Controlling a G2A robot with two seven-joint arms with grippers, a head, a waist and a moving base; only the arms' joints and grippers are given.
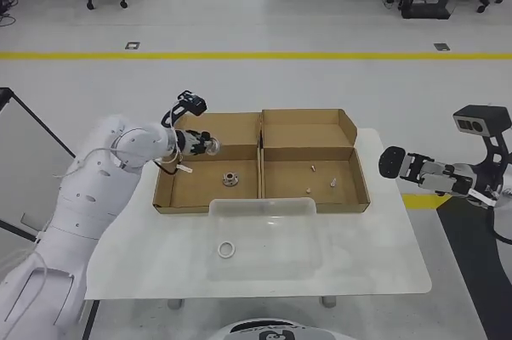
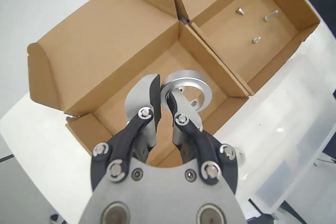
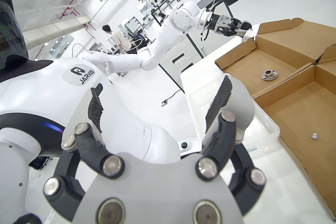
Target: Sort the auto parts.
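In the left wrist view the silver ring (image 2: 183, 79) and the left gripper's fingers cover most of the flanged hub (image 2: 193, 103) beneath it, and the clear bin (image 2: 288, 117) runs off the edge. In the right wrist view the right cardboard box (image 3: 302, 104) is cut off, and the metal piece (image 3: 313, 135) inside is too small to identify

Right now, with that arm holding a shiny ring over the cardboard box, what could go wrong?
The left tool pinches the metal ring only by its rim, so it might slip or swing out. Dropped from there, it could land on the flanged fitting in the cardboard box below and bounce.
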